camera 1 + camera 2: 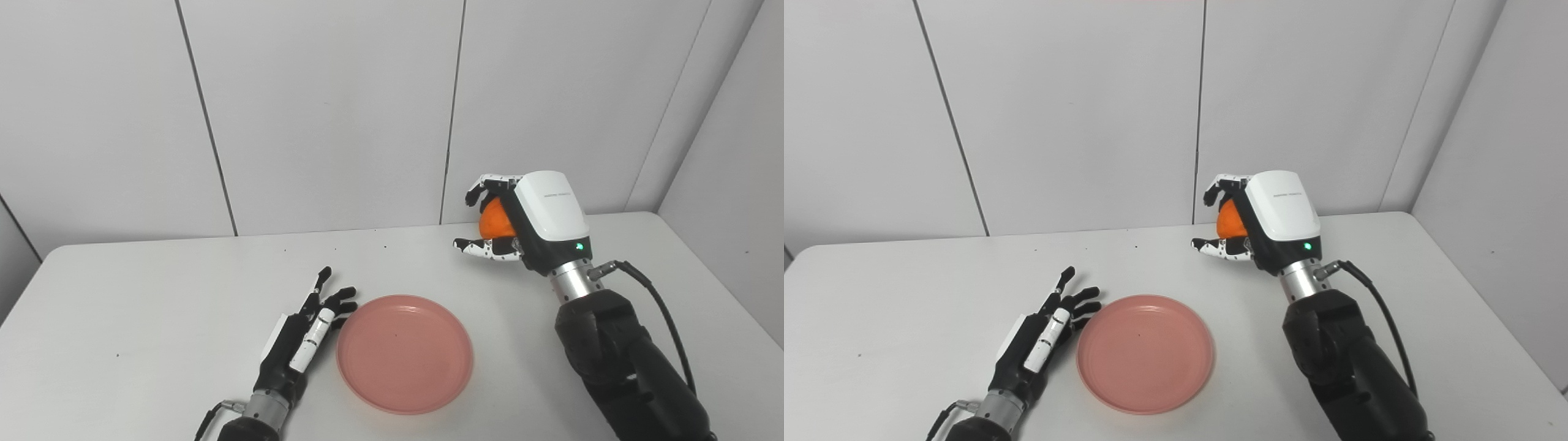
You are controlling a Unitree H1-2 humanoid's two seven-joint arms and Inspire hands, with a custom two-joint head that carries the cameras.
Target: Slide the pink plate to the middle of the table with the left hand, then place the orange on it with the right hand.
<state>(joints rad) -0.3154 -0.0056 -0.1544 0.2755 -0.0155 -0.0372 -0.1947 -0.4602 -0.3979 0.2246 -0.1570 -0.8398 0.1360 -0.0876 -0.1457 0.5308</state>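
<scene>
The pink plate point(404, 352) lies flat on the white table point(153, 294), near the middle and toward the front. My left hand point(303, 337) rests just left of the plate's rim, fingers stretched out and apart, holding nothing. My right hand point(527, 223) hovers above the table behind and to the right of the plate, its fingers curled around the orange point(495, 223). Only part of the orange shows between the fingers and the palm.
Grey wall panels point(331, 110) stand behind the table's far edge. A black cable point(664, 318) loops from my right wrist along the forearm. The table's right edge runs close to the side wall.
</scene>
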